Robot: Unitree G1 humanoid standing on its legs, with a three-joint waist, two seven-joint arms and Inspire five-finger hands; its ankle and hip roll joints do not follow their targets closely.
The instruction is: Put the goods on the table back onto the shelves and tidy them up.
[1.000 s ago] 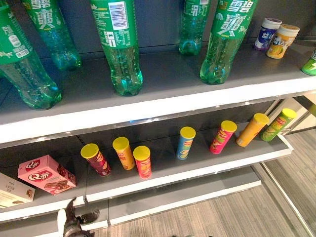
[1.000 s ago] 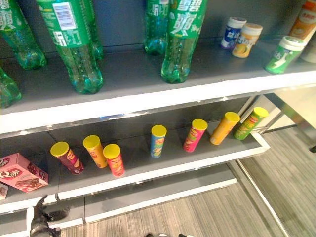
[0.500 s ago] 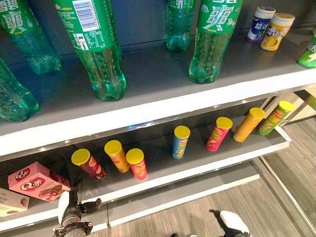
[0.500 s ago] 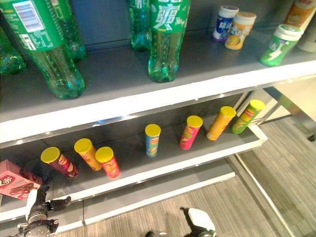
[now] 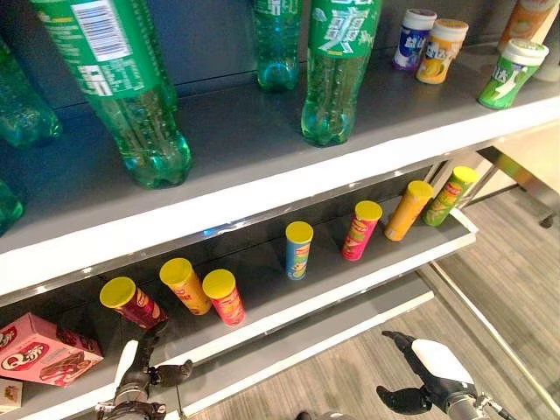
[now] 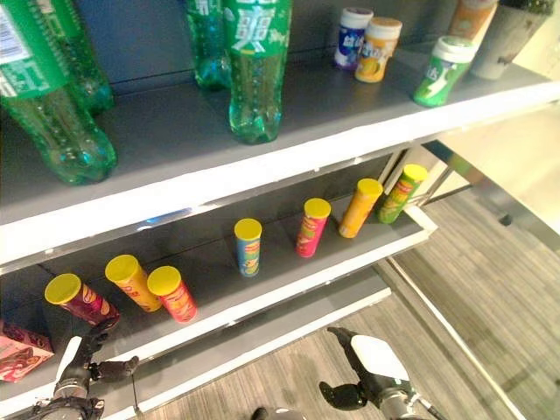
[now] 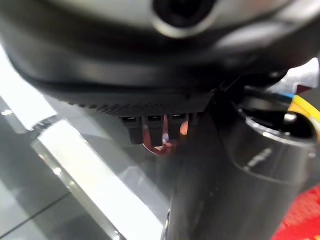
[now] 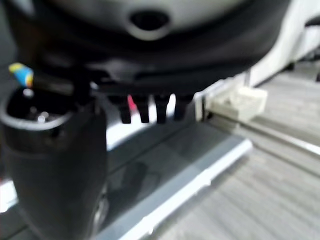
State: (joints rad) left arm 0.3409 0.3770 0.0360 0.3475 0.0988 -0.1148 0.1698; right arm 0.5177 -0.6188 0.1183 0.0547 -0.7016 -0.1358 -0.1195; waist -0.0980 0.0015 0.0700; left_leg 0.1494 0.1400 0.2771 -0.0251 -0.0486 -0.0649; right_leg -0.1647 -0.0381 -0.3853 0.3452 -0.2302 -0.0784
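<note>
Yellow-lidded cardboard snack tubes (image 5: 224, 296) stand on the lower shelf (image 5: 350, 284), smooth grey metal with a white front lip: three clustered near the left, one blue tube alone, three more spaced toward the right end. Left robot hand (image 5: 140, 376) hovers low before the shelf edge, just below the maroon tube (image 5: 131, 302), fingers loosely spread, holding nothing. Right robot hand (image 5: 429, 372) hangs over the floor, well apart from the shelf, fingers relaxed, empty.

Risk, judged: the tubes are tall, narrow and light; a sideways brush from the left robot hand could topple the cluster like skittles. Green ribbed plastic bottles (image 5: 337, 70) on the upper shelf overhang the working space. Pink carton (image 5: 44, 350) sits at far left.
</note>
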